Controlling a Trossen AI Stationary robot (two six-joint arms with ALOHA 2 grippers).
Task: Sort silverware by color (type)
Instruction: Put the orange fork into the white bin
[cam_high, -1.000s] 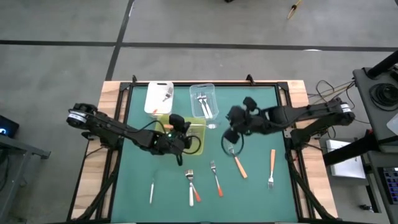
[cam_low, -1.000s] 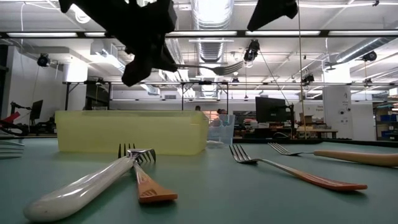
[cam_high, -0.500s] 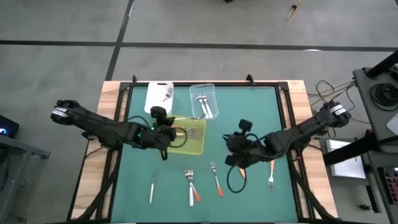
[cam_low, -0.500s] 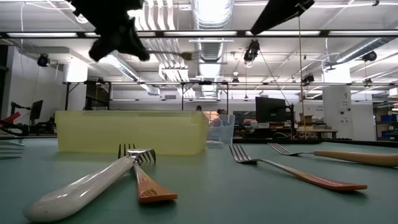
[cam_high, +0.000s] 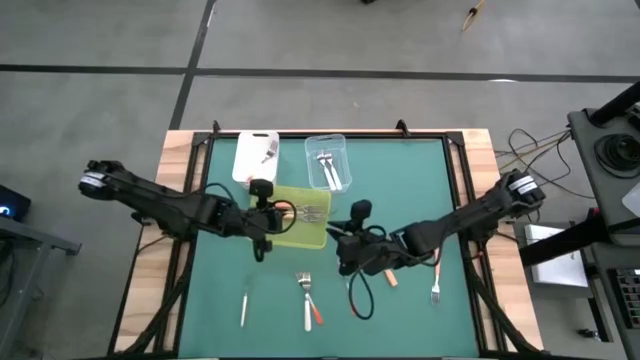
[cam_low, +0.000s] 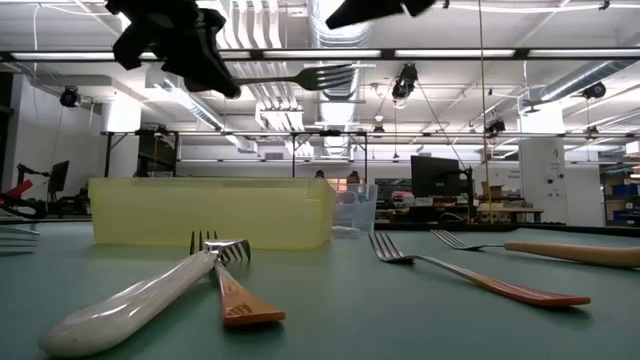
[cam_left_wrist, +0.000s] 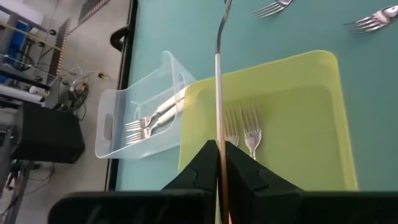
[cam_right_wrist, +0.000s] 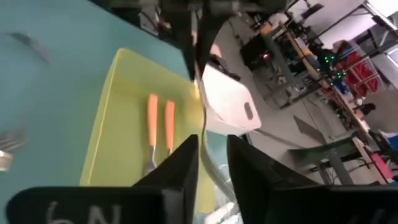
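My left gripper (cam_left_wrist: 217, 149) hangs over the yellow-green tray (cam_high: 296, 236), shut on a silver fork (cam_low: 300, 77). The fork sticks out level, its tines (cam_low: 338, 74) toward my right gripper (cam_high: 338, 238). The right gripper hovers just past the tray's right edge, its fingers (cam_right_wrist: 180, 162) a little apart with nothing seen between them. Two orange-handled forks (cam_right_wrist: 159, 121) lie in the tray. More forks (cam_high: 308, 300) lie on the green mat near the front edge, some with orange handles (cam_high: 390, 276). My left gripper pinches the fork's handle (cam_left_wrist: 217, 134) near its free end between its two fingers. The fork runs on forward in line with the fingers. It is lifted clear above the tray, about level, its head (cam_left_wrist: 225, 6) farthest from the gripper.
A clear tub (cam_high: 327, 162) with silver forks and a white tub (cam_high: 255, 155) stand beyond the tray at the far edge. A small white-handled utensil (cam_high: 243, 305) and a fork (cam_high: 436, 282) lie toward the near corners. A black cable loop (cam_high: 357, 298) hangs under the right arm.
My left gripper has drawn back toward the table's left, risen and rolled, and the fork has gone up with it. My right gripper has swung from the far right toward the tray, coming down and nearer, and has rolled.
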